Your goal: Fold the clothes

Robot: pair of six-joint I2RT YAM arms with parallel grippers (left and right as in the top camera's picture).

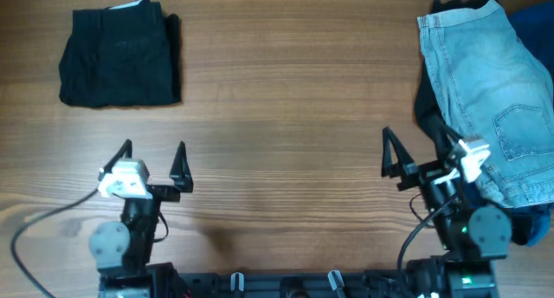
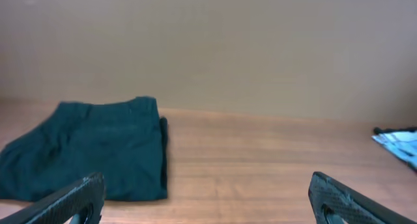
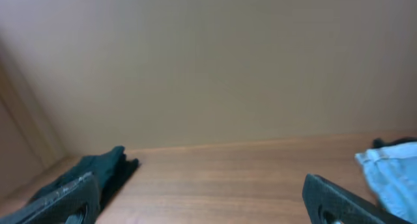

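Observation:
The light-blue denim shorts (image 1: 489,90) lie unfolded at the table's right edge, on top of darker clothes, with a stitched back pocket facing up. A corner of them shows in the left wrist view (image 2: 399,143) and in the right wrist view (image 3: 388,172). My left gripper (image 1: 154,159) is open and empty near the front left, over bare wood; its jaws (image 2: 208,201) are spread wide. My right gripper (image 1: 418,151) is open and empty near the front right, its right finger close to the shorts' left edge; its jaws (image 3: 202,198) are spread wide too.
A folded black garment (image 1: 119,55) lies at the back left; it also shows in the left wrist view (image 2: 88,159) and in the right wrist view (image 3: 91,172). Dark and blue clothes (image 1: 528,25) lie under the shorts at the right edge. A wall stands behind the wooden table (image 1: 294,99).

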